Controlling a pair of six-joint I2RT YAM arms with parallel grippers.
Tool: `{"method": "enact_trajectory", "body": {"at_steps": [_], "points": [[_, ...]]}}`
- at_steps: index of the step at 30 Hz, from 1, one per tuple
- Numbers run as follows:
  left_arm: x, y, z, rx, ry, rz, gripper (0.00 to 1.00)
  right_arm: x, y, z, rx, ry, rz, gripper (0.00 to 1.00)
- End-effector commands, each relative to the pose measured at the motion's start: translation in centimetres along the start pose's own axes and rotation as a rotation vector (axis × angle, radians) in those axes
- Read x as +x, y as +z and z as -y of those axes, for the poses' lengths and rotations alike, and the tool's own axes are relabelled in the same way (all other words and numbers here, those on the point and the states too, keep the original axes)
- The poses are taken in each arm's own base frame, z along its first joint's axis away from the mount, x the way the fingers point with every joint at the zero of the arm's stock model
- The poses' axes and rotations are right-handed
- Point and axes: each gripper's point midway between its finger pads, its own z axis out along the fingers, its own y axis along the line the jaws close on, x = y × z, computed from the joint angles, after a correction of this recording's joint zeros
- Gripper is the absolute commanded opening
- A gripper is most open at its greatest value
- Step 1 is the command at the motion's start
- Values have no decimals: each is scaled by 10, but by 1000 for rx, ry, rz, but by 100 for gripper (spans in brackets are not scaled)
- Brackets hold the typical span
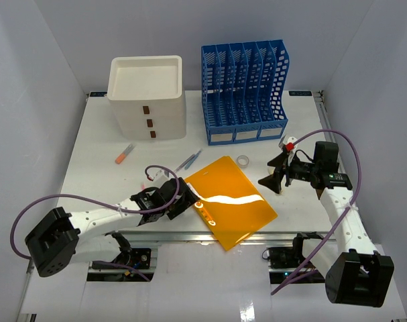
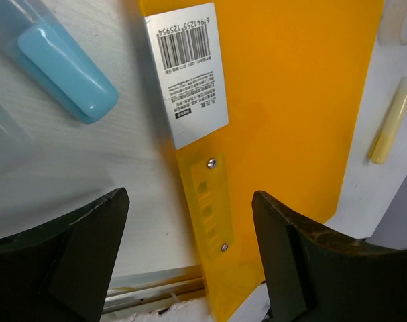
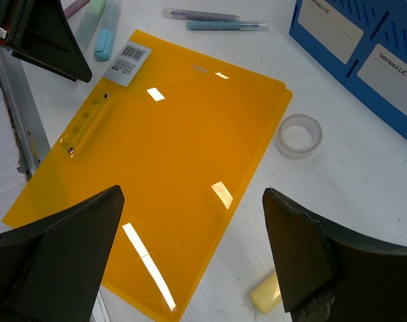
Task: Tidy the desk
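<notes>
White desk: one, long side left to right
Orange folder: one, lying slanted
Left gripper, right gripper: both wide apart

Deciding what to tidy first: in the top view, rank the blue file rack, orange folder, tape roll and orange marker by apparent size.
blue file rack
orange folder
tape roll and orange marker: too alike to rank

Tape roll half outside the left wrist view; label small print illegible
</notes>
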Motion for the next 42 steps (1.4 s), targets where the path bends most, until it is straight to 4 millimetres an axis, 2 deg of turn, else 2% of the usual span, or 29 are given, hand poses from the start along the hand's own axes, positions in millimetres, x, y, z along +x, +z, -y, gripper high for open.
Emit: {"method": "enact_trajectory", "body": {"at_steps": [1,5,8,13,17,23,28,34,37,40,42], "points": [[-4,9,21,96,-91,33,83,-1,0,-5,-22,16,17,90],[3,21,23,116,-100,17,81,0,-1,-5,-24,18,18,90],[6,29,31,150,-106,6,78,1,0,-6,-26,22,19,91],[15,38,32,152,-113,-26,67,1,-1,-6,-30,25,23,91],[17,35,19,132,-137,-30,59,1,-1,-7,-34,25,29,90],[13,26,3,115,-143,-10,54,6,2,-13,-73,51,33,90],[16,26,6,137,-115,-20,47,14,6,-25,-122,11,7,90],[17,30,11,150,-111,-27,48,23,22,-41,-140,-97,-76,91],[15,33,16,145,-109,-18,54,33,36,-45,-92,-160,-171,92],[13,33,18,145,-118,-10,57,42,45,-57,-99,-217,-246,93],[12,33,16,142,-132,-5,59,48,48,-76,-179,-299,-272,93]]}}
